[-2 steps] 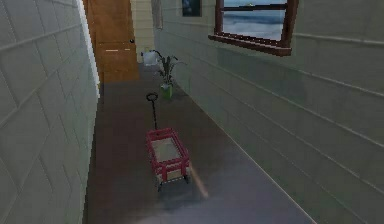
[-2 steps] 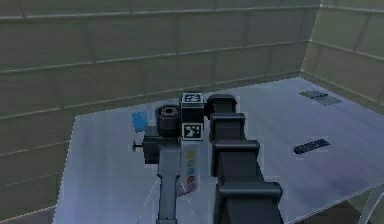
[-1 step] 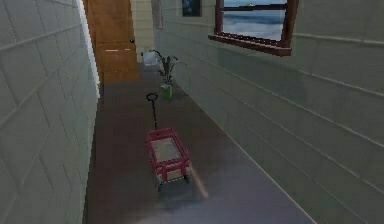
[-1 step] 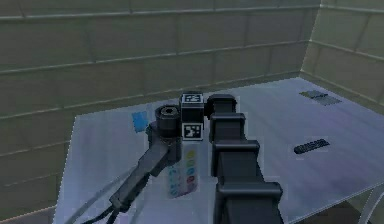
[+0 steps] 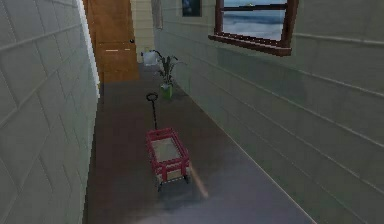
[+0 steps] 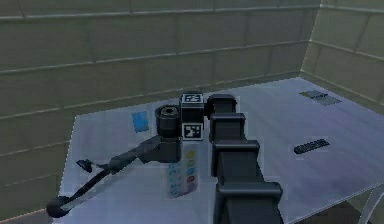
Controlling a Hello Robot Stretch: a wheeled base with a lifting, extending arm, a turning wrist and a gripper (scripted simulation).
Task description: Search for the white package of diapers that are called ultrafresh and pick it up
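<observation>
Nearest the camera, the arm's dark bar is seen rising from the arm side view's bottom edge across a pale worktop. At its far end the gripper is pointed toward the view's left, its thin fingers slanting down toward the worktop's left edge. Whether the fingers are set wide or narrow cannot be told, nor whether anything is held.

A white oblong package with small coloured marks is laid flat on the worktop, just left of the bar and below the gripper's dark body. By shape and colour it is judged to be the diaper package sought, though its print cannot be read. Its long axis is set up and down the picture, roughly along the arm. From the fingers' far end it lies toward the view's right, close against the bar, so a grasp is judged to call for the gripper to be brought back that way.

A small blue thing is placed near the gripper's body, farther out. A slim dark thing lies well apart on the right, with bare worktop between. Room is bounded by the worktop's left edge near the fingers and by the wall behind.
</observation>
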